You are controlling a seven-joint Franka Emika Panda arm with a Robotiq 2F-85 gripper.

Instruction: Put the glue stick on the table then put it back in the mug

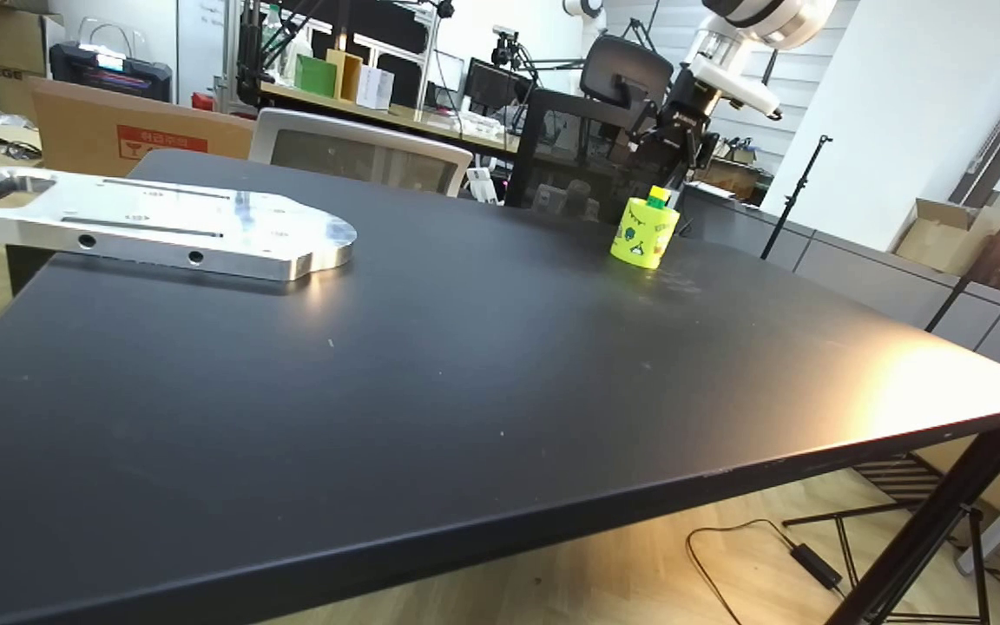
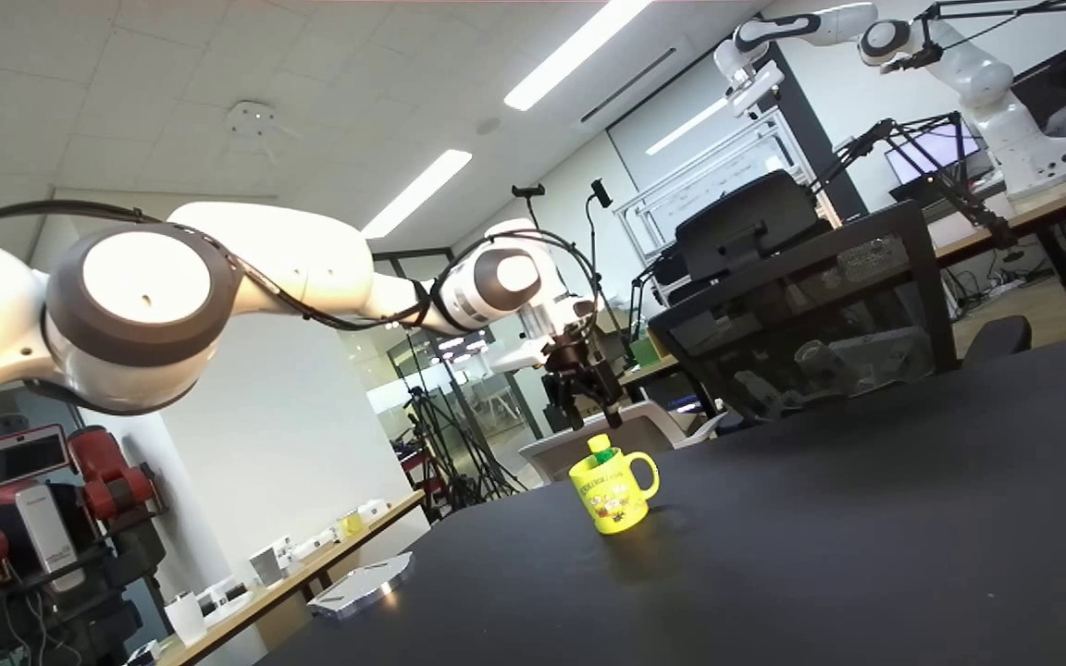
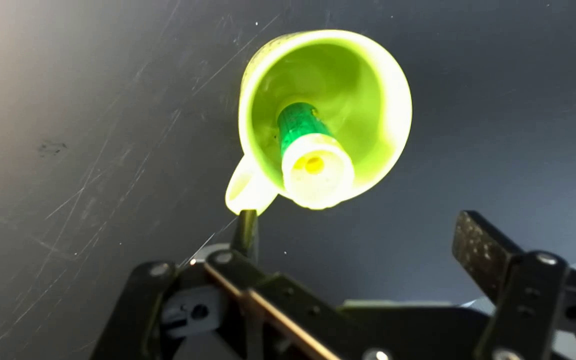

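Over mug (image 2: 611, 498), no contact: claw (image 3: 358, 220) with jaws well apart, no load. Likely spread wide to straddle cap (image 2: 599, 444) from above. Inside upright mug on tabletop (image 1: 430, 391): glue stick (image 3: 308, 145) with cap sticking out, handy for top pinch. Could be pre-pick or post-return; can't tell. Watch handle (image 3: 255, 192): close to one jaw in wrist view, at unclear depth.

A free gap runs between the parted fingers of the hand (image 3: 358, 225); in the wrist view, the handle (image 3: 255, 194) of the mug (image 3: 358, 100) lies in line with the left fingertip, contact indeterminable. The glue stick (image 3: 318, 172) projects above the rim. In an exterior view, bare tabletop (image 1: 430, 391) extends left to the metal plate (image 1: 248, 230); chairs (image 1: 361, 161) stand beyond the far edge.
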